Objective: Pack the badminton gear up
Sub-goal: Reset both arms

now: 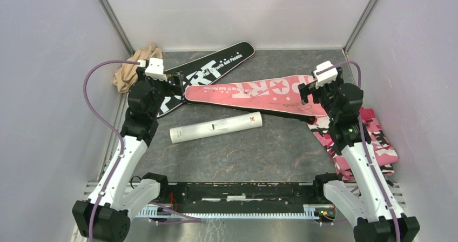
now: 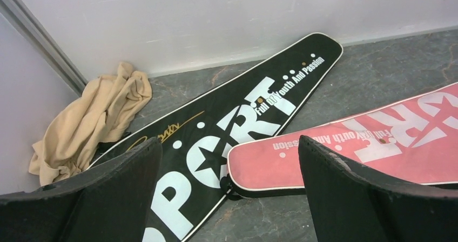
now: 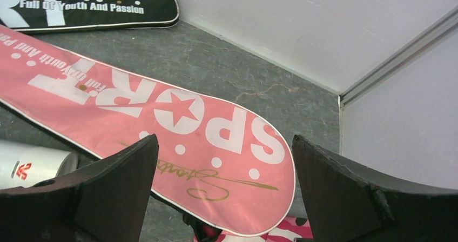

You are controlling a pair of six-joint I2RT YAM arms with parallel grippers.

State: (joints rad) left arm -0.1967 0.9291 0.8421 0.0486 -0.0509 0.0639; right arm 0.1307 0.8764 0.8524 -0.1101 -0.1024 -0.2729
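No loose racket or shuttlecock is seen, so packing is judged either largely done or hidden from view, and nothing is held: the left gripper (image 2: 229, 142) and right gripper (image 3: 224, 139) are both spread wide and empty. Two SPORT bags are counted, a black racket bag (image 1: 210, 72) at upper centre and a pink racket bag (image 1: 254, 93) touching it across the middle. One white tube (image 1: 216, 127) lies just below them, with one beige cloth (image 1: 135, 64) at upper left and one pink camouflage cloth (image 1: 372, 139) at right.

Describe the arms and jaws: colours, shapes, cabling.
Both alike: left arm and right arm have white links, black joints and bases. A lilac cable runs along each; a white block tops each wrist. The jaws are matte black, wedge-shaped, rough-edged. A green light shows on the right forearm.
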